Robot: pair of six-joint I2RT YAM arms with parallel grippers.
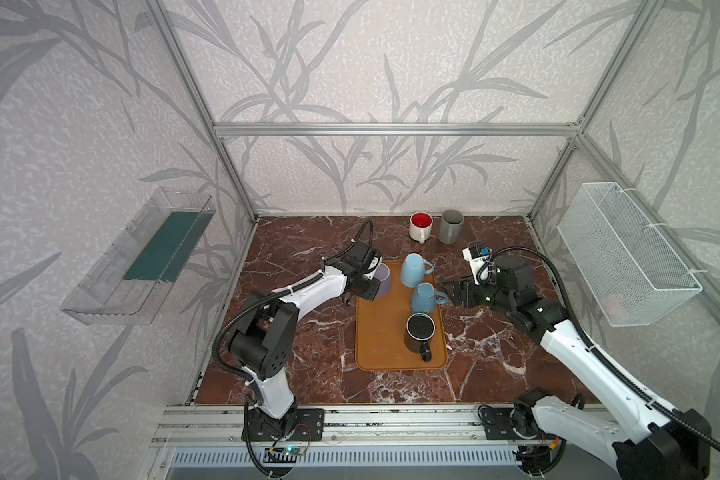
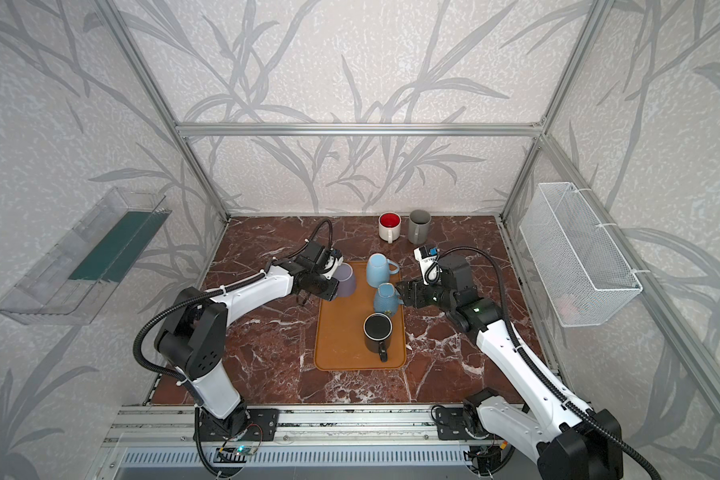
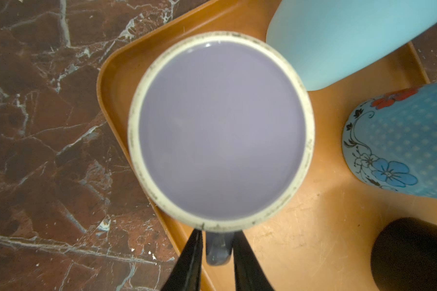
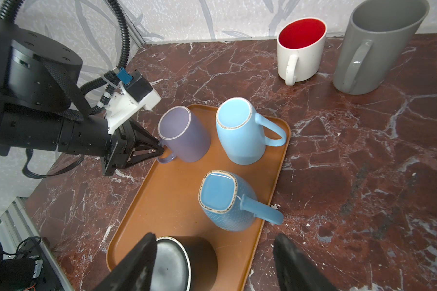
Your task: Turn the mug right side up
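A lilac mug (image 1: pixel 384 280) (image 2: pixel 346 280) stands upside down in the far left corner of the orange tray (image 1: pixel 381 345), its base (image 3: pixel 222 126) facing up. My left gripper (image 3: pixel 217 231) (image 1: pixel 371 286) is at the mug's handle (image 3: pixel 218 249). Its fingers (image 3: pixel 192 257) stand narrowly apart on either side of the handle, with a thin gap on one side. The right wrist view shows those fingertips (image 4: pixel 159 148) at the handle. My right gripper (image 4: pixel 213 236) (image 1: pixel 447 286) hovers open off the tray's right edge, holding nothing.
On the tray also stand upside down a light blue mug (image 1: pixel 412 270), a patterned blue mug (image 1: pixel 425 297) and a black mug (image 1: pixel 420 332). A white mug with a red inside (image 1: pixel 420 226) and a grey mug (image 1: pixel 451 226) stand upright at the back. A wire basket (image 1: pixel 628 253) hangs right, a clear bin (image 1: pixel 142 257) left.
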